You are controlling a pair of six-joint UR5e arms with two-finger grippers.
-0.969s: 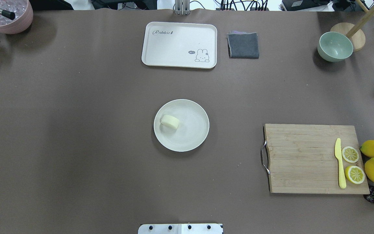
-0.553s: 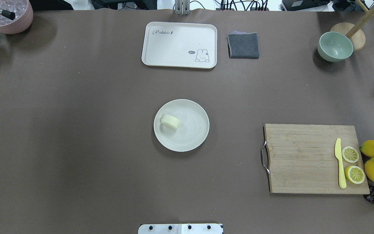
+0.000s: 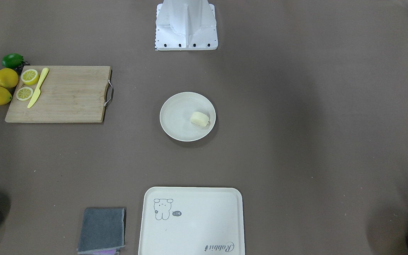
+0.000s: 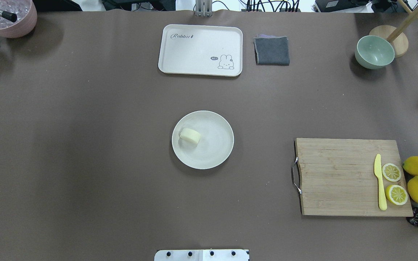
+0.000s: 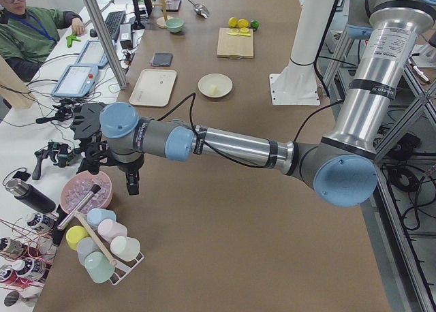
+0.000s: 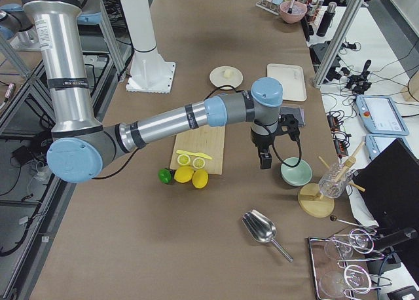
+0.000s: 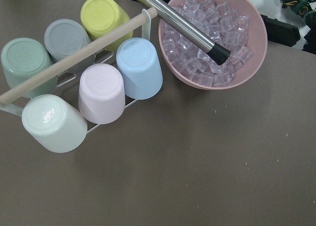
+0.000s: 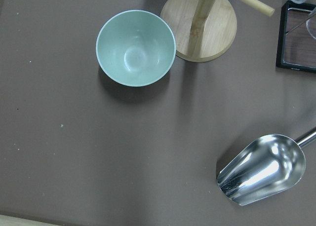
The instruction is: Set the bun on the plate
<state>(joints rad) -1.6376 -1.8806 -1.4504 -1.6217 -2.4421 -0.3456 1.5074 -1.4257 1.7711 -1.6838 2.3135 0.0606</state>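
Observation:
The pale cream-yellow bun (image 4: 189, 135) lies on the left part of the round cream-white plate (image 4: 214, 145) at the table's middle. The front-facing view shows the same bun (image 3: 199, 119) resting on the plate (image 3: 177, 113). Neither gripper is near it. My left gripper (image 5: 131, 182) hangs far off at the table's left end, near a pink bowl of ice. My right gripper (image 6: 264, 160) hangs at the right end beside the green bowl. Both show only in the side views, so I cannot tell whether they are open or shut.
A cream tray (image 4: 200, 50) and a folded grey cloth (image 4: 271, 50) lie at the back. A cutting board (image 4: 339, 177) with a yellow knife, lemon halves and whole lemons sits right. A cup rack (image 7: 74, 83), ice bowl (image 7: 212, 36), green bowl (image 8: 136, 47) and metal scoop (image 8: 261, 169) stand at the ends.

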